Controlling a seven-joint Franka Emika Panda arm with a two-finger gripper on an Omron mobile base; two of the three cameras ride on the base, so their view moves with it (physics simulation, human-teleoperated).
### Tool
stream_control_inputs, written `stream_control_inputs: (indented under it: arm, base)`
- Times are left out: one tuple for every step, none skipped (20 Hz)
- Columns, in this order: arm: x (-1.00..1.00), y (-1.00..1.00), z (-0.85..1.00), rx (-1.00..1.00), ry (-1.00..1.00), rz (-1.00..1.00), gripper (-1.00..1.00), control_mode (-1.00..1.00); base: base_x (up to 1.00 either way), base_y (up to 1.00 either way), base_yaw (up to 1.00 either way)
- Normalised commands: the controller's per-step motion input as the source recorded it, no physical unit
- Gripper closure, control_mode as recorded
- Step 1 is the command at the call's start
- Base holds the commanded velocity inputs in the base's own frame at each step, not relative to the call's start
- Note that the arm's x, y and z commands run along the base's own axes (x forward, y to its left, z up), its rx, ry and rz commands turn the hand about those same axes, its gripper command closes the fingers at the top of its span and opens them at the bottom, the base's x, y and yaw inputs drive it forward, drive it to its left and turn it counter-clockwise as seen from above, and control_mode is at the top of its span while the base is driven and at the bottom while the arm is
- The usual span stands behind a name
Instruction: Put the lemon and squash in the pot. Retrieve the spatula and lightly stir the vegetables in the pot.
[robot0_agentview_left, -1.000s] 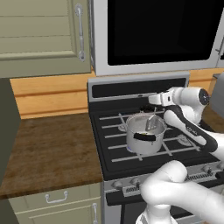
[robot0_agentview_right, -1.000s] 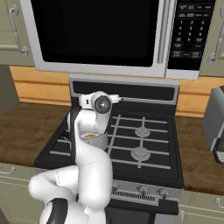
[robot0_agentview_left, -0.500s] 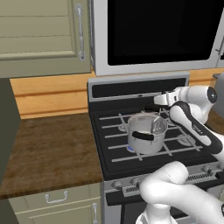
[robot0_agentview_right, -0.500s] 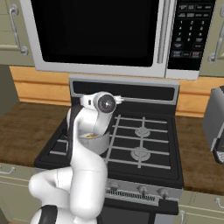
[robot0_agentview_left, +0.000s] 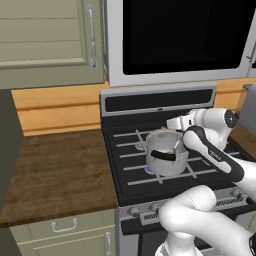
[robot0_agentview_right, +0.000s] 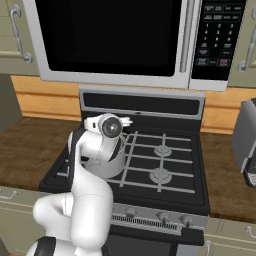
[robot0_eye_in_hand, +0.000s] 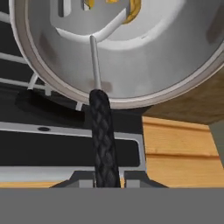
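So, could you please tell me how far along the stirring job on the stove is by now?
Done: yellow vegetables lie inside the pot on the stove. In hand: the gripper is shut on the spatula, whose dark handle runs up over the rim with its flat head in the pot, next to the vegetables. Left: the light stirring itself, though how much is already done can't be told.

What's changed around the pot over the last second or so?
The arm's wrist moved slightly leftward and down over the stove in the left base view, bringing the gripper closer to the pot and tilting the spatula it stays shut on. The spatula's head remains inside the pot beside the yellow vegetables. The pot stayed on its burner, and the base did not move.
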Motion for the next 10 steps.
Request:
stream_control_inputs:
  arm:
    - [0.00, 0.39, -0.59, 0.00, 0.00, 0.00, 1.00, -1.00]
    - [0.00, 0.27, -0.55, 0.00, 0.00, 0.00, 1.00, -1.00]
    - [0.00, 0.26, -0.50, 0.00, 0.00, 0.00, 1.00, -1.00]
    - [0.00, 0.26, -0.45, 0.00, -0.01, 0.00, 1.00, -1.00]
    - [0.00, 0.28, -0.32, 0.01, -0.08, 0.00, 1.00, -1.00]
    - [0.00, 0.31, -0.21, 0.04, -0.13, 0.00, 1.00, -1.00]
    - [0.00, 0.29, -0.12, 0.09, -0.15, 0.00, 1.00, -1.00]
    - [0.00, 0.37, -0.13, 0.11, -0.12, 0.00, 1.00, -1.00]
    - [0.00, 0.44, -0.09, 0.13, -0.12, 0.00, 1.00, -1.00]
    - [0.00, 0.46, -0.02, 0.16, -0.04, 0.00, 1.00, -1.00]
  base:
    - [0.00, 0.00, 0.00]
    - [0.00, 0.00, 0.00]
    - [0.00, 0.00, 0.00]
    - [0.00, 0.00, 0.00]
    - [0.00, 0.00, 0.00]
    - [0.00, 0.00, 0.00]
    - [0.00, 0.00, 0.00]
    - [0.00, 0.00, 0.00]
    - [0.00, 0.00, 0.00]
    - [0.00, 0.00, 0.00]
